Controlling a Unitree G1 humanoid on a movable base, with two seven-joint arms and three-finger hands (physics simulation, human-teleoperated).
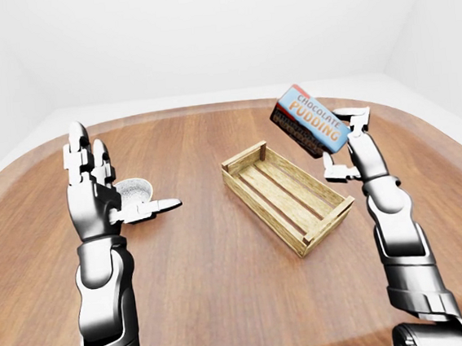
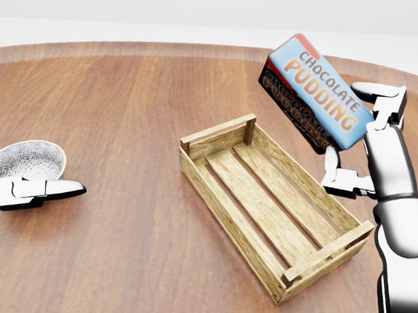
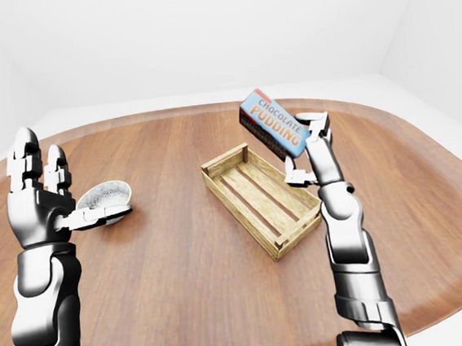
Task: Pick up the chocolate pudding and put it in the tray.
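The chocolate pudding (image 2: 316, 92) is a blue box with orange lettering, held tilted in the air at the upper right of the head view. My right hand (image 2: 359, 137) is shut on it, one finger (image 2: 376, 91) over its right end and the thumb (image 2: 341, 181) under it. The box hangs over the far right end of the tray (image 2: 217, 199), a slatted wooden crate lying diagonally on the table with nothing in it. My left hand (image 2: 33, 188) is open at the left edge, raised with its fingers upright in the left-eye view, holding nothing.
A grey patterned bowl (image 2: 28, 158) sits just behind my left hand. Everything rests on a large round wooden table (image 1: 215, 264) whose rim curves along the top of the head view. White walls surround it.
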